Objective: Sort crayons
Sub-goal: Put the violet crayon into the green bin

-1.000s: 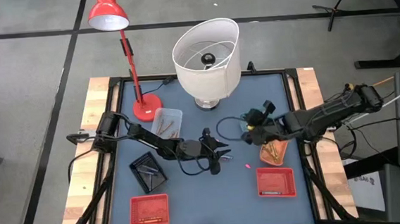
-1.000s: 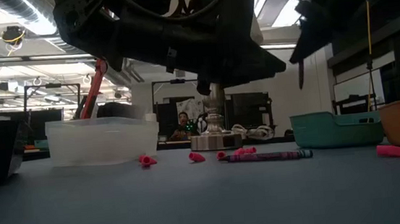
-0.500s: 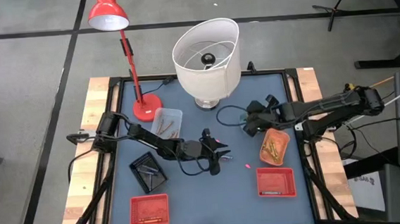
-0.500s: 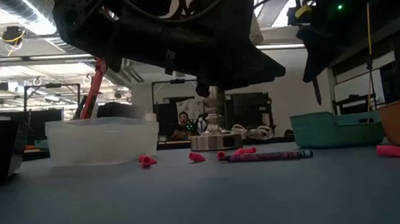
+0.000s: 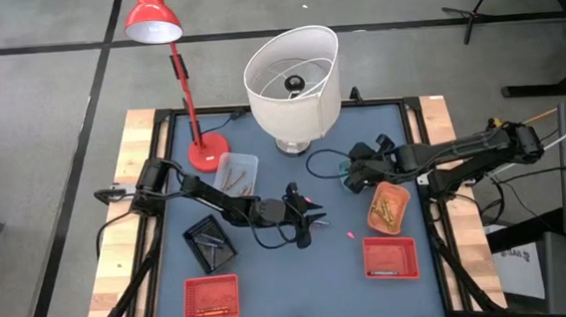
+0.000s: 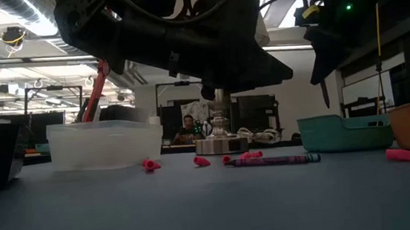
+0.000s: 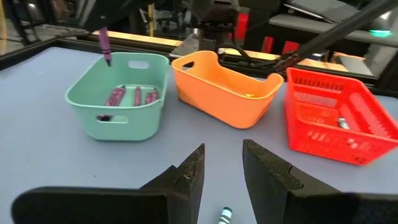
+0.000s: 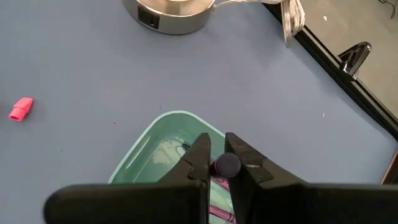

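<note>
My right gripper (image 5: pixel 356 176) is shut on a purple crayon (image 8: pixel 227 165) above a teal bin (image 8: pixel 163 152) that holds more purple crayons (image 7: pixel 116 96). My left gripper (image 7: pixel 222 168) is open and empty near the table's middle (image 5: pixel 307 217), low over the mat, with a crayon (image 7: pixel 224 216) lying on the mat below its fingers. A purple crayon (image 6: pixel 272 160) and pink bits (image 6: pixel 150 164) lie on the mat. An orange tray (image 5: pixel 388 206) holds yellow crayons. My right gripper pinches the purple crayon's upper end (image 8: pixel 225 165) between its two fingers, which point down from above. The crayon hangs upright below the fingers (image 7: pixel 104 46), its lower tip clear above the teal bin's rim.
A white lampshade lamp (image 5: pixel 292 78) and a red desk lamp (image 5: pixel 208 152) stand at the far side. A clear tray (image 5: pixel 236 172), a black tray (image 5: pixel 209 239) and two red baskets (image 5: pixel 390 256) (image 5: pixel 211 296) stand around the middle. A pink bit (image 5: pixel 350 236) lies near.
My right gripper has carried the purple crayon from beside the orange tray toward the far edge, to over the teal bin, and gone down a little; its arm has straightened. It has kept still for the last half second. The crayon stays upright in the hold.
</note>
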You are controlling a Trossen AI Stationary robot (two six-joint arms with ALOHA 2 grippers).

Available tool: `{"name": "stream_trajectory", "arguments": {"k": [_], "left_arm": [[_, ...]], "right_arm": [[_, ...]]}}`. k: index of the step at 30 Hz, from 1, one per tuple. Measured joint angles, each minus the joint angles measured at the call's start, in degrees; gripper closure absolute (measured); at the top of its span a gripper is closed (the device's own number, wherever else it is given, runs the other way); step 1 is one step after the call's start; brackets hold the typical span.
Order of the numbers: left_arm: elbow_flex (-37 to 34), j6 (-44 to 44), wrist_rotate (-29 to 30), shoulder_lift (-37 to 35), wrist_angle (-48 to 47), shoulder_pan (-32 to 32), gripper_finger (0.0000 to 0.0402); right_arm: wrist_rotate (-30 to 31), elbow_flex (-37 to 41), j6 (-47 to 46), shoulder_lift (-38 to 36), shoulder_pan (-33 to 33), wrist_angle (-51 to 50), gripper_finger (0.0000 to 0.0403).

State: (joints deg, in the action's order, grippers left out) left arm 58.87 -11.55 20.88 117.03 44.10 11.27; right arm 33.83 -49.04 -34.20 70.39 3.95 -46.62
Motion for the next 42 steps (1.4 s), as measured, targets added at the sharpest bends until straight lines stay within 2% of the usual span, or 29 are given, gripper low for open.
{"name": "stream_trajectory", "arguments": {"k": [6,13,18,25,29,42], "left_arm": [[0.0,0.1,-4.0,0.0,-0.8,0.0,0.0308],[0.0,0.1,-8.3,0.0,-10.9,0.0,0.0308],[0.0,0.0,-8.5,0.0,-17.9,0.0,0.0308],[0.0,0.0,-8.6,0.0,-22.5,0.0,0.0308],[0.0,0.0,-8.6,0.0,-22.9,0.0,0.0308],[0.1,-2.0,-8.6,-0.1,-29.8,0.0,0.0308]], "right_arm": [[0.0,0.0,0.0,0.0,0.0,0.0,0.0374],[0.0,0.0,0.0,0.0,0.0,0.0,0.0374],[0.0,0.0,0.0,0.0,0.0,0.0,0.0364],[0.0,0.0,0.0,0.0,0.0,0.0,0.0302],[0.0,0.0,0.0,0.0,0.1,0.1,0.0281],[-1.1,0.0,-0.4,0.0,0.2,1.3,0.0276]]}}
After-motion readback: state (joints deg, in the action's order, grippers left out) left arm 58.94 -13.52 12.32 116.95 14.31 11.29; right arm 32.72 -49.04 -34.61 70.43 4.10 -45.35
